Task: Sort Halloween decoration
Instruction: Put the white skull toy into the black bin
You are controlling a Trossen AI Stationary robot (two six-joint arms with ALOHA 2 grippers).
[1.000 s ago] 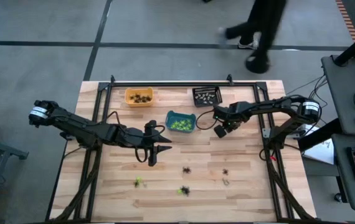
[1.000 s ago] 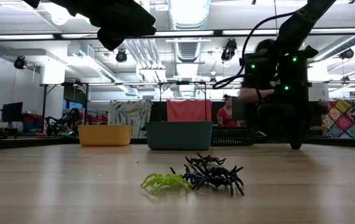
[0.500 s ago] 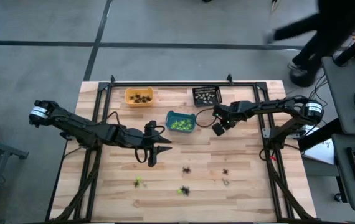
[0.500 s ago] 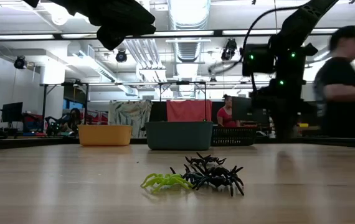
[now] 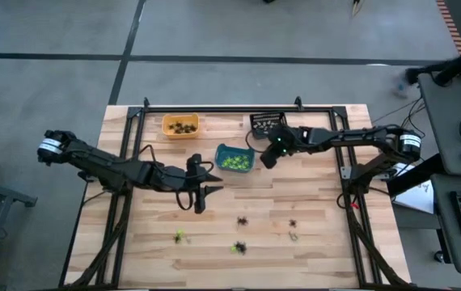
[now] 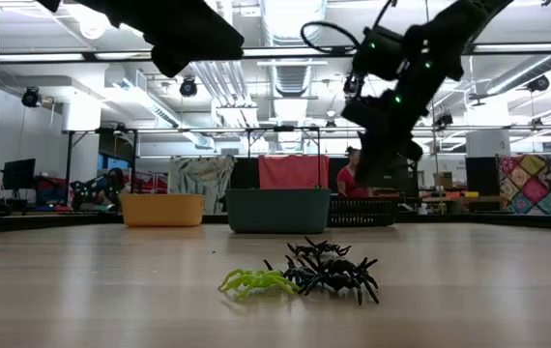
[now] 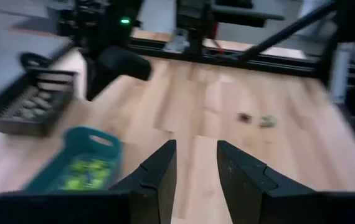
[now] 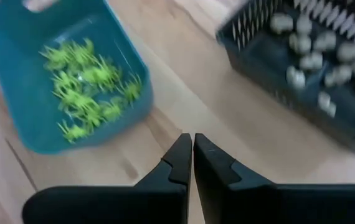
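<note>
High view: right hand (image 5: 265, 158), fingers pressed together and empty, between teal bin (image 5: 234, 158) of green spiders and black bin (image 5: 268, 124) of pale ones; left hand (image 5: 200, 196) parted; a few spiders (image 5: 239, 221) left unsorted on near table (image 5: 319, 210).

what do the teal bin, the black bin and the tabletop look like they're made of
Teal bin: probably moulded plastic, with smooth solid walls and even colour. Black bin: likely plastic too, though coated wire is possible, given its slatted, see-through sides. Tabletop: wood, showing pale planks with visible grain and seams, in a matte finish.
</note>
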